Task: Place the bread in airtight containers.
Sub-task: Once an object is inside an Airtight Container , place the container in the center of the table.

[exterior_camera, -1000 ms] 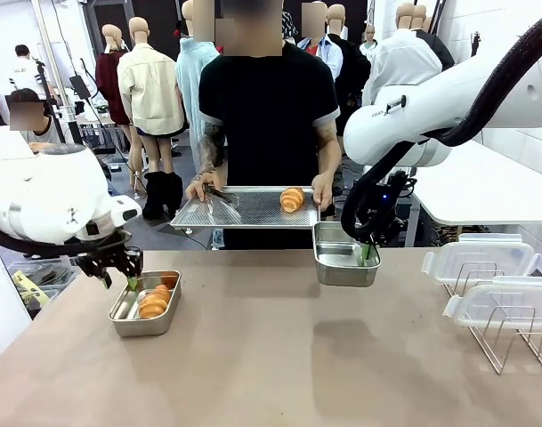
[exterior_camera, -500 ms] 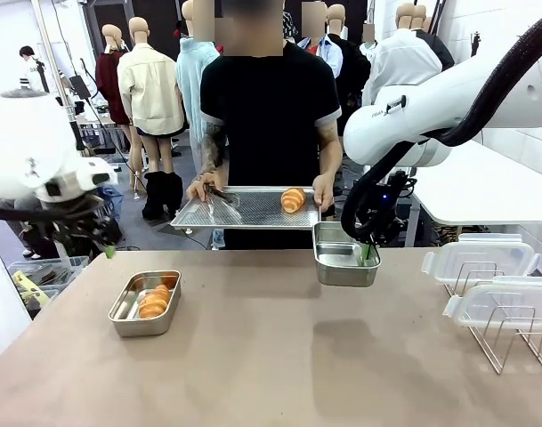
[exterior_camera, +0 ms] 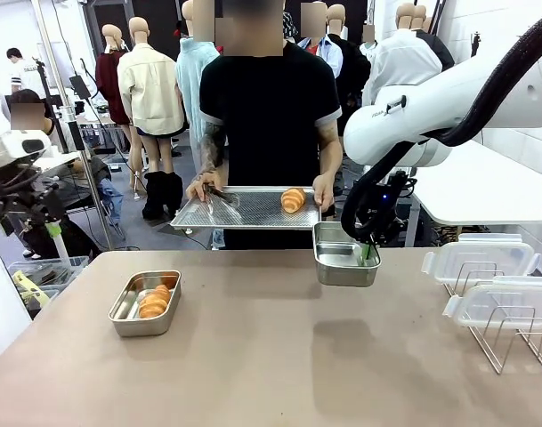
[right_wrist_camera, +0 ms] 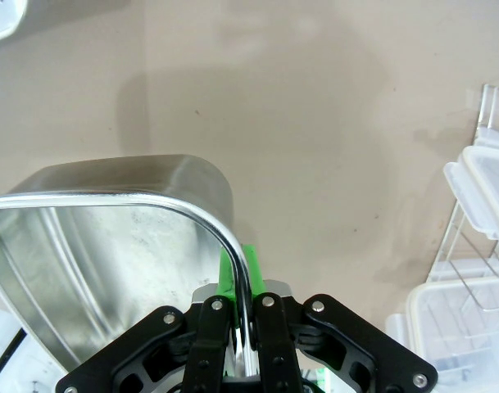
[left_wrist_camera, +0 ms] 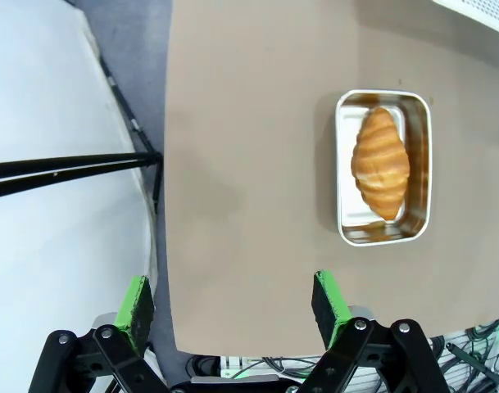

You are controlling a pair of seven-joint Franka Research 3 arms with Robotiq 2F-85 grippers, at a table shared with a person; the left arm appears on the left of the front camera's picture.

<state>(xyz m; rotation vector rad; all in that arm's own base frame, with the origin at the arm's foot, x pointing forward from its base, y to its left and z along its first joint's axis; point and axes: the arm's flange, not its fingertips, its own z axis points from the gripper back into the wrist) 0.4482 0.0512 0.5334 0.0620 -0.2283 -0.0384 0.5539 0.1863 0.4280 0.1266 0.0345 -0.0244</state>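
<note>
The left hand (left_wrist_camera: 233, 301) hung with its green pads spread wide and nothing between them, up and to the left of the filled tin (exterior_camera: 142, 326), out past the worktop's (exterior_camera: 271, 374) left edge. The filled tin sat flat on the worktop, and in the left wrist view the same tin (left_wrist_camera: 342, 164) lay well apart from the pads, with bare worktop between. One roll (exterior_camera: 154, 302) lay lengthwise inside it, golden and ridged, taking up most of the floor of the tin. Beyond the filled tin and to its right, past the worktop's far edge, a person (exterior_camera: 271, 98) held a perforated tray (exterior_camera: 244, 213) level with both hands, and a second roll (exterior_camera: 292, 199) rested on the tray's right part. Farther right of the filled tin, the right hand (exterior_camera: 368, 253) was clamped shut on the right rim of an empty tin (exterior_camera: 344, 264), which hung above the worktop; the right wrist view showed the pads pinching that curved rim. Farthest right from the filled tin, two clear lids (exterior_camera: 480, 258) lay on a wire rack (exterior_camera: 511, 342) at the worktop's right edge.
</note>
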